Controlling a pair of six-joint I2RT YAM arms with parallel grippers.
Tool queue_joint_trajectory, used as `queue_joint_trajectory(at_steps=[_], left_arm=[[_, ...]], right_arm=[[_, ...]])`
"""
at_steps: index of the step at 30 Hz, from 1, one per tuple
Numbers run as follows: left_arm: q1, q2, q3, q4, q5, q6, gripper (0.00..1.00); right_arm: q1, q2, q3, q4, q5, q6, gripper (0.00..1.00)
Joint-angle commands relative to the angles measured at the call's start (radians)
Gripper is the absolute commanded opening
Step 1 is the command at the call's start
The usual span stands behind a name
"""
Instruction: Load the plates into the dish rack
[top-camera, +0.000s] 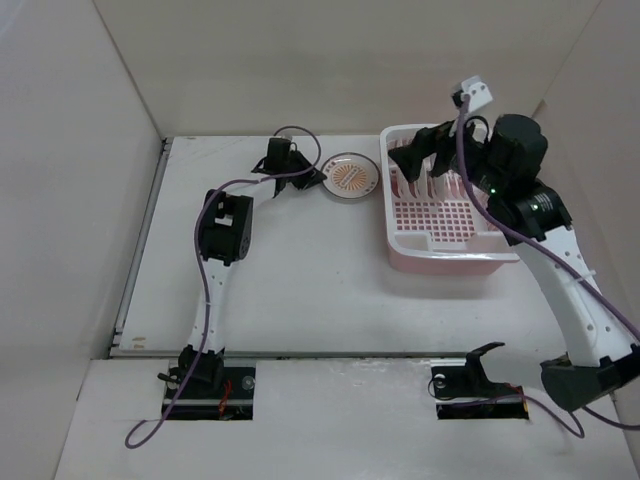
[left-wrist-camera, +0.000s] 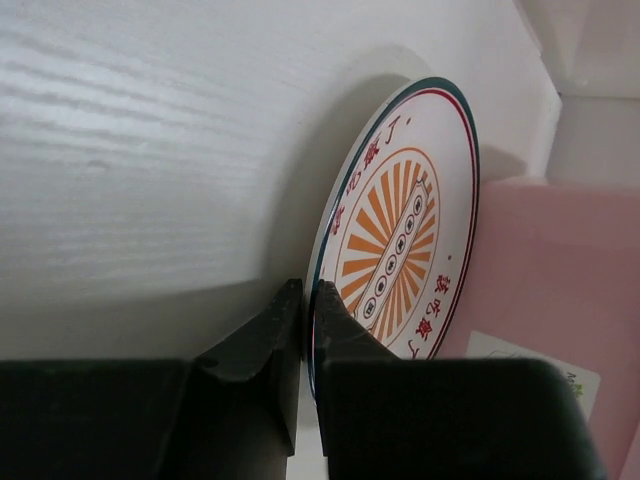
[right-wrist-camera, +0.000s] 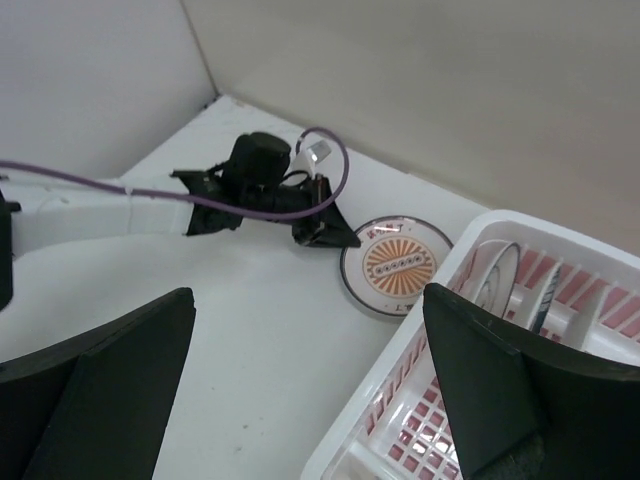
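**Two-arm plate loading: left hand on a plate rim, right hand open over the rack**

The left hand reaches to the far middle of the white surface. Its two dark fingers are pinched almost together on the near rim of the sunburst plate, one finger on each face of the rim. Only the thickness of the plate separates them.

This plate is white, with an orange rayed centre, red characters around it and a thin dark green and red edge line. It sits just beside the left wall of the dish rack, near the rack's far corner. In the top view it appears close to flat. Whether it is clear of the surface cannot be told.

The right hand hangs above the far left part of the dish rack. Its fingers are spread wide and hold nothing.

The rack is a pink basket with a white rim and a grid floor, set on the right side of the surface.

The right wrist view shows at least three upright plates inside the rack. One is pale and another has a dark rim. They stand on edge at the rack's far end. In the top view they are largely hidden behind the right hand.
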Motion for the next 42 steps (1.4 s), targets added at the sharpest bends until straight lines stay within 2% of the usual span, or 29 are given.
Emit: queue_joint_trajectory(at_steps=[1, 3, 7, 10, 11, 12, 14, 15, 16, 18, 22, 24, 33, 39, 42], left_arm=[[-0.004, -0.09, -0.093, -0.179, -0.149, 0.087, 0.0], [0.009, -0.228, -0.225, -0.193, -0.196, 0.101, 0.0], [0.033, -0.473, -0.369, -0.308, -0.348, 0.144, 0.0], [0.044, -0.617, -0.359, -0.475, -0.466, 0.181, 0.0], [0.044, -0.645, -0.345, -0.519, -0.508, 0.181, 0.0], [0.044, -0.685, -0.324, -0.623, -0.52, 0.181, 0.0], [0.035, -0.708, -0.254, -0.77, -0.536, 0.181, 0.0], [0.035, -0.708, -0.226, -0.771, -0.536, 0.181, 0.0], [0.035, -0.719, -0.194, -0.849, -0.527, 0.172, 0.0], [0.045, -0.743, -0.184, -0.9, -0.487, 0.163, 0.0], [0.065, -0.817, -0.212, -0.923, -0.346, 0.163, 0.0], [0.065, -0.871, -0.221, -0.933, -0.318, 0.153, 0.0], [0.115, -1.009, -0.23, -0.954, -0.122, 0.135, 0.0], [0.115, -1.041, -0.23, -0.954, -0.1, 0.135, 0.0], [0.115, -1.062, -0.256, -0.954, -0.089, 0.135, 0.0]], right_arm=[[0.05, 0.03, 0.026, -0.024, 0.075, -0.086, 1.0], [0.071, 0.044, 0.017, -0.024, 0.075, -0.086, 1.0], [0.107, 0.08, 0.008, -0.011, 0.052, -0.095, 1.0], [0.194, 0.117, -0.001, -0.011, 0.11, -0.164, 1.0], [0.231, 0.152, -0.001, -0.02, 0.148, -0.245, 1.0], [0.313, 0.174, -0.001, -0.02, 0.258, -0.285, 1.0], [0.419, 0.249, -0.011, -0.03, 0.384, -0.383, 1.0], [0.42, 0.275, 0.0, -0.031, 0.385, -0.404, 1.0], [0.47, 0.319, 0.009, -0.021, 0.446, -0.436, 1.0], [0.507, 0.352, 0.009, 0.003, 0.469, -0.462, 1.0], [0.558, 0.41, 0.009, 0.058, 0.478, -0.494, 1.0], [0.581, 0.435, 0.038, 0.069, 0.469, -0.507, 1.0], [0.581, 0.507, 0.049, 0.112, 0.483, -0.526, 0.97], [0.581, 0.527, 0.04, 0.153, 0.518, -0.536, 0.95], [0.581, 0.536, 0.04, 0.163, 0.528, -0.536, 0.88]])
